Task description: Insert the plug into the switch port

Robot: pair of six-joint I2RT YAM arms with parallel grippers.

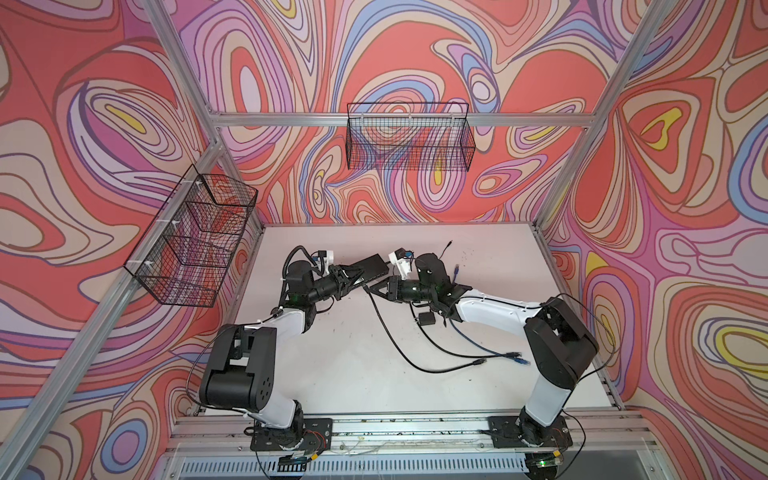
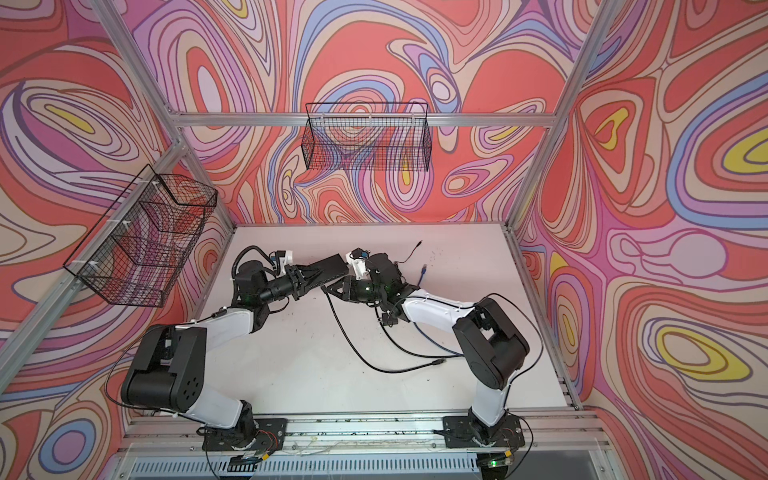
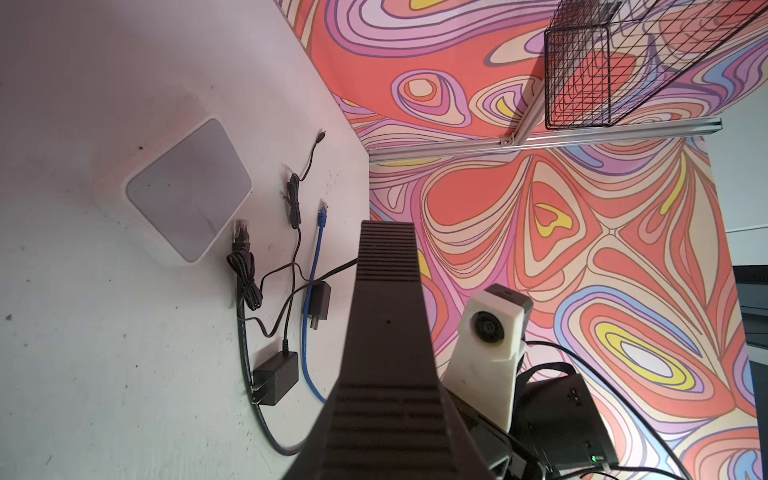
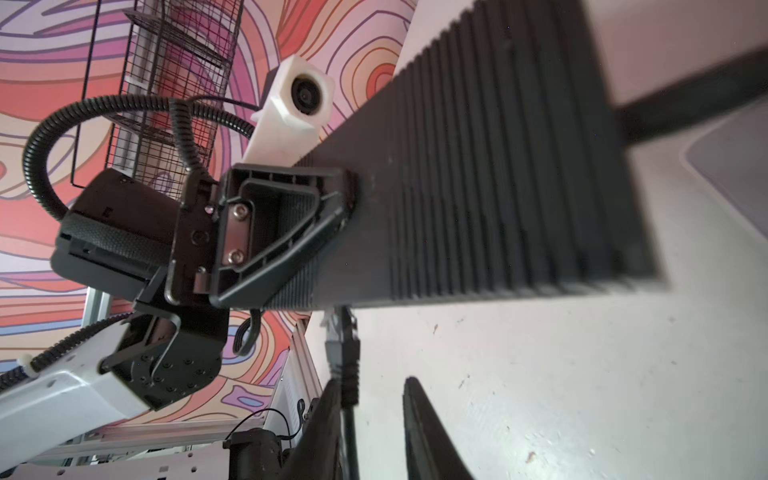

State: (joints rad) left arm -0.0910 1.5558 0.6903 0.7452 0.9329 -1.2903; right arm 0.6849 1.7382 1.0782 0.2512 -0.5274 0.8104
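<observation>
the left gripper (image 1: 348,279) is clamped on one end of the black ribbed plastic switch box (image 4: 478,166) and, from where i stand, seems to hold it clear of the white tabletop (image 1: 332,365). the right gripper (image 4: 371,383) sits just under the switch's edge with its jaws parted. the black cable (image 4: 350,436) runs along one finger and nothing is pinched between them.

the clear-tipped network plug with a dark boot (image 4: 338,336) stands nose-up against that edge of the switch. it looks entered in a port, though i cannot tell whether it is fully home or latched.

i would judge the switch to be light and stiff, and its ribs should give the pads some bite. it is gripped at one end only, so any push on the plug will tend to twist it in the grip. the push ought to run straight along the port.

the plug itself looks hard, small and a bit delicate at the latch tab. the boot behind it seems the sensible place to take hold, squeezed across its flat sides. the cable is limp and would only buckle if pushed, and the slack lying on the table may tug sideways on the plug.
</observation>
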